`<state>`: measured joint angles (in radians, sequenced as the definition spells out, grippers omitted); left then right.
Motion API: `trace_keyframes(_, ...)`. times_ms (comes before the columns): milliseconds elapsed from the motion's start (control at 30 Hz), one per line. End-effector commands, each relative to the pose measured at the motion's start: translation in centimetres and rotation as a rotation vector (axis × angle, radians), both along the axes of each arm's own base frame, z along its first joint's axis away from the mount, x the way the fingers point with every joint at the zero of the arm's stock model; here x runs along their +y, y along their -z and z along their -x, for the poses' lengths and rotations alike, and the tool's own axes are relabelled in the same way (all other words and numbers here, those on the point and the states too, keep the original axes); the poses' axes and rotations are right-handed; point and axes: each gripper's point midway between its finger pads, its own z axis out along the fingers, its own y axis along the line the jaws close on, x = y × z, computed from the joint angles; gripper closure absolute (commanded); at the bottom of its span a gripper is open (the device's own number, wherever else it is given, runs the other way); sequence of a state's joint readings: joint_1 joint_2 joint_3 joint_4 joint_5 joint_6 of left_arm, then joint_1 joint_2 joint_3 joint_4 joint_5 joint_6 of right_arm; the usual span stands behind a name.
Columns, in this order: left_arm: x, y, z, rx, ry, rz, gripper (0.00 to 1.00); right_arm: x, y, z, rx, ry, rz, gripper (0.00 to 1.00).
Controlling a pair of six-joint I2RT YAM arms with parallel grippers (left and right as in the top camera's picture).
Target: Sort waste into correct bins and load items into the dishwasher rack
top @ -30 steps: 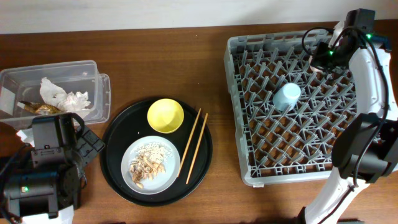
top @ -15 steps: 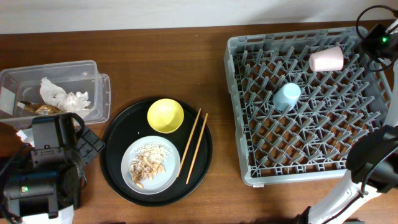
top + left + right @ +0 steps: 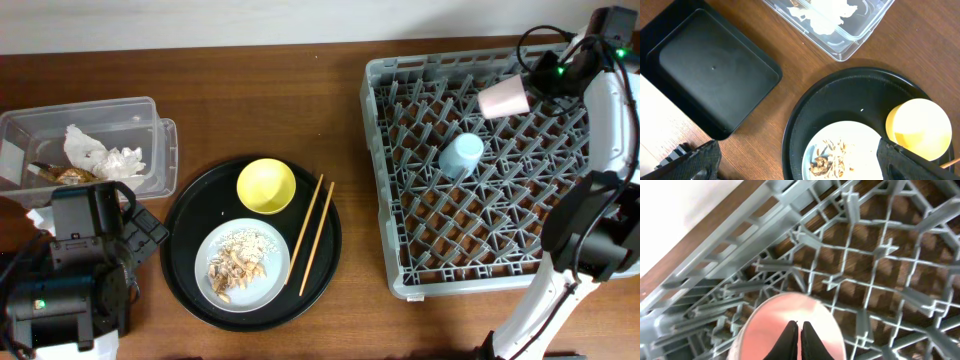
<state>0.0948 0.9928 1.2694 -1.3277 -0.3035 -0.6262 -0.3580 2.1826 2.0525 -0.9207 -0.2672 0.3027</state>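
Note:
The pink cup [image 3: 503, 98] lies on its side in the far right part of the dishwasher rack [image 3: 400, 250]. My right gripper [image 3: 799, 330] is shut, its tips against the cup [image 3: 765, 330]. The light-blue cup [image 3: 461, 154] stands in the rack's middle. The yellow bowl [image 3: 266, 185], chopsticks [image 3: 310, 235] and pale-grey plate [image 3: 262, 285] with food scraps [image 3: 238, 262] sit on the round black tray [image 3: 185, 250]. My left gripper [image 3: 805, 165] is open and empty left of the tray. The clear tub [image 3: 150, 110] holds tissue [image 3: 100, 152] and a brown wrapper [image 3: 68, 174].
The shallow black bin [image 3: 715, 75] lies left of the tray [image 3: 805, 110] in the left wrist view and holds nothing; my left arm hides it in the overhead view. The tub's corner [image 3: 850, 40] is close to the tray's far rim. Upright pegs surround the pink cup.
My right arm pulled away to the right, leaving the pink cup in the rack, then came back. The cup now lies a little further left. The left arm has not moved.

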Motion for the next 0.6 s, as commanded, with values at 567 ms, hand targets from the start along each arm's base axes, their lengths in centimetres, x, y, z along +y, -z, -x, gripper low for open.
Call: trace_keyframes(567,0.2,-0.4,0.0,-0.014,-0.018,-0.003,0.01,5.4,-5.0,0.8,-0.092,-0.244,-0.014,0.96)
